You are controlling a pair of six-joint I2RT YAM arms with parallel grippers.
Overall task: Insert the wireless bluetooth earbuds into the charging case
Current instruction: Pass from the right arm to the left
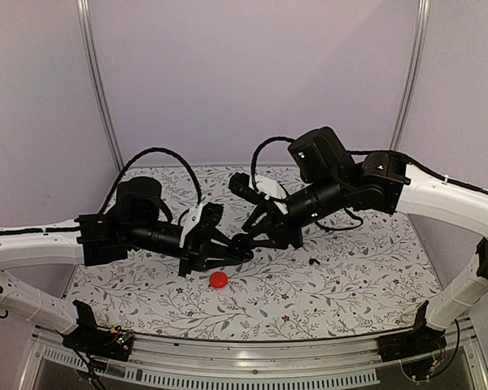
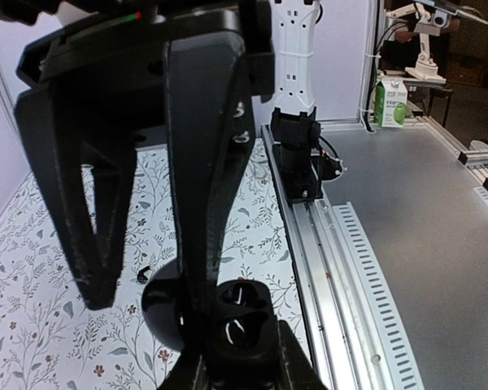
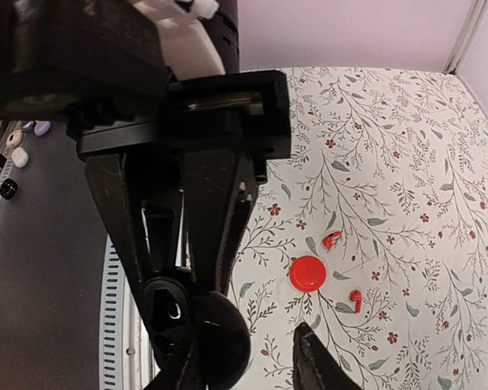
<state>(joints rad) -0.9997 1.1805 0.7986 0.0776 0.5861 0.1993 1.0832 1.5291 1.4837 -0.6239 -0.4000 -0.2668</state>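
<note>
We see the two arms meeting over the flowered cloth (image 1: 350, 284) at the middle of the top view. In the right wrist view the left gripper (image 3: 175, 286) comes down from the upper left, its fingers drawn narrow and clamped on the black charging case (image 2: 242, 313), which is hinged open with its wells showing. The right gripper (image 2: 150, 325) faces it with its fingers spread apart, one of them right against the case. Below the grippers in the top view a red round case (image 1: 219, 279) lies on the cloth. Two red earbuds (image 3: 332, 240) (image 3: 355, 299) lie just beside it, right of centre in the right wrist view, clear of all fingers. A black earbud (image 1: 313, 262) lies apart, right of the grippers.
</note>
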